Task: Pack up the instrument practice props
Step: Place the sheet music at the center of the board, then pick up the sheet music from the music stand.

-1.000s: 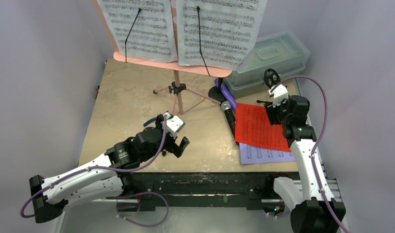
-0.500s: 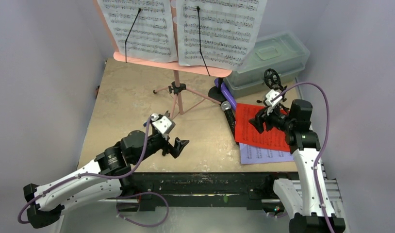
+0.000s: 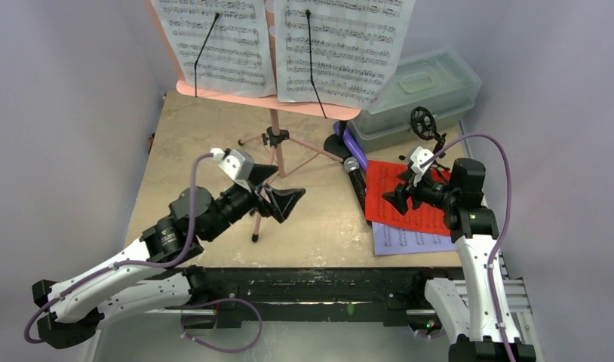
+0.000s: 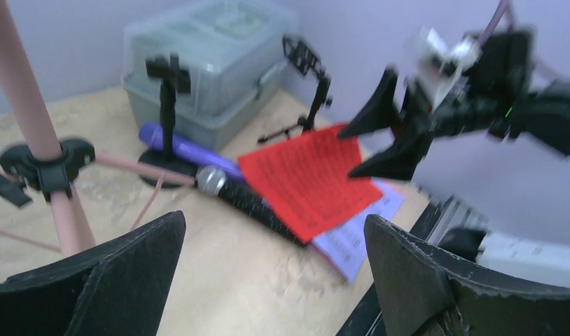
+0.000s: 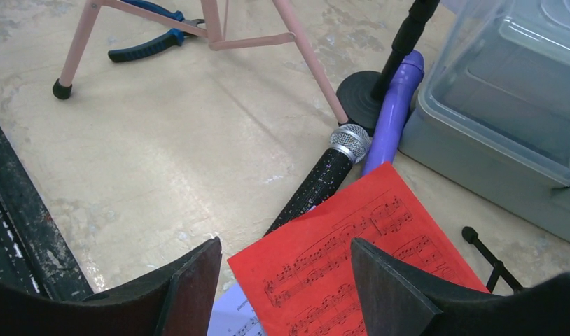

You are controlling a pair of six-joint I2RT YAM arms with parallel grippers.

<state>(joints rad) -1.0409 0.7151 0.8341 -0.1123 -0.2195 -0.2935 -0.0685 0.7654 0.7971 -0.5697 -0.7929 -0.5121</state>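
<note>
The pink music rack (image 3: 274, 143) stands at the back on its tripod, holding two white sheets (image 3: 213, 41). The red sheet (image 3: 406, 204) lies on the lavender sheet (image 3: 409, 240) at the right. The black silver-headed mic (image 3: 357, 181) lies along the red sheet's left edge, with the purple mic (image 3: 351, 142) behind it by a round-based mic support (image 3: 336, 143). A tripod mic support (image 3: 422, 122) stands beside the box. My left gripper (image 3: 283, 194) is open and empty, raised near the rack's legs. My right gripper (image 3: 394, 194) is open and empty above the red sheet (image 5: 366, 259).
A translucent greenish lidded box (image 3: 417, 94) sits at the back right. Blue-handled pliers (image 5: 146, 45) lie by the rack's legs. Walls close in the left, right and back. The table's dark front rail (image 3: 326, 280) runs along the near edge.
My left gripper has risen and swung right, now facing the mics and sheets. My right gripper has turned and moved leftward over the red sheet. Nothing was picked up.
</note>
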